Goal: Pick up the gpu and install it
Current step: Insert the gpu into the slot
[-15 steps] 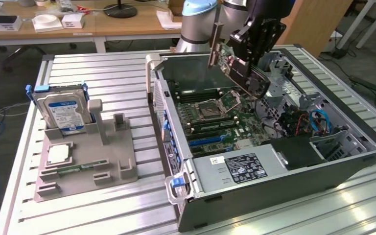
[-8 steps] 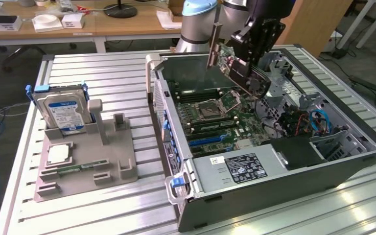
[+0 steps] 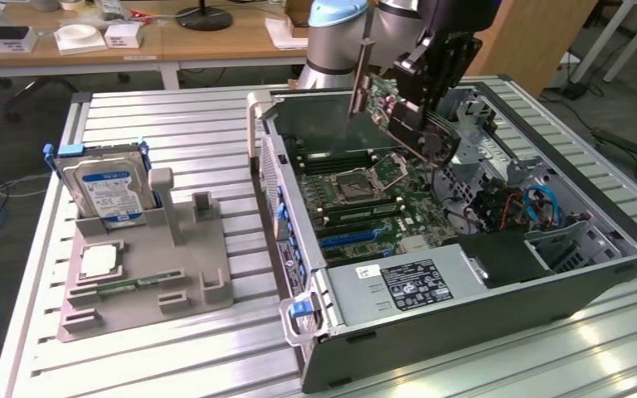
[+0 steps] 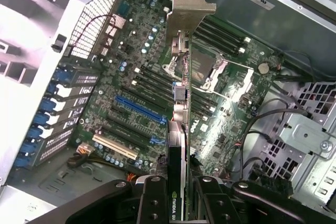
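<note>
The gpu (image 3: 376, 93) hangs in the air over the open computer case (image 3: 584, 274), tilted, with its metal bracket (image 3: 357, 79) towards the exterior view's left. My gripper (image 3: 420, 116) is shut on the card's rear part. In the wrist view the gpu (image 4: 178, 129) appears edge-on and very slim, its silver bracket (image 4: 191, 3) at the far end. The black fingers (image 4: 152, 198) clamp it on both sides. Below the card lies the motherboard (image 4: 131, 77) with a blue slot (image 4: 139, 109) and a beige slot (image 4: 115, 148); the card stands clear above them.
A grey fixture (image 3: 142, 265) at the exterior view's left holds a silver hard drive (image 3: 103, 186) upright, a CPU (image 3: 97, 261) and a green memory stick (image 3: 130, 286). Inside the case are the power supply (image 3: 407, 282), the CPU socket (image 3: 361, 184) and cables (image 3: 540, 207).
</note>
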{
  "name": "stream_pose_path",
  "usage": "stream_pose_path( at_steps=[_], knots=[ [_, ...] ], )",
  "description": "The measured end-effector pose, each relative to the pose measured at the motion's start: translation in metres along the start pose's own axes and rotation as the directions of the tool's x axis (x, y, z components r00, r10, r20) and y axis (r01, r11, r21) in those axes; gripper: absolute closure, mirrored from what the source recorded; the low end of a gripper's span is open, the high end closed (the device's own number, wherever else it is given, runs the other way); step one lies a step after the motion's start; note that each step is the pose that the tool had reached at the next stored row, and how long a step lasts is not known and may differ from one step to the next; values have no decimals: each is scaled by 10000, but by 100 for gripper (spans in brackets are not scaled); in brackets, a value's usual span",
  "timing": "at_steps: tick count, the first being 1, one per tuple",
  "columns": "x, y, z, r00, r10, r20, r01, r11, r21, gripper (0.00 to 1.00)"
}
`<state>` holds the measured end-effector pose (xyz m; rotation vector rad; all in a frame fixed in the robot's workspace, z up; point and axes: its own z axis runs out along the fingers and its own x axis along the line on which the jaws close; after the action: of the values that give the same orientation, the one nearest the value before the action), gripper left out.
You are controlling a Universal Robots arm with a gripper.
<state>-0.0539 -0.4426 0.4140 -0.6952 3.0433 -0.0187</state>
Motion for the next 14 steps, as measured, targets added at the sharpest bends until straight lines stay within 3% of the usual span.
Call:
stream_pose_path(
  at_steps=[14],
  knots=[
    [10,-21,1,9974,-725,14,725,9974,-11,74]
  ],
)
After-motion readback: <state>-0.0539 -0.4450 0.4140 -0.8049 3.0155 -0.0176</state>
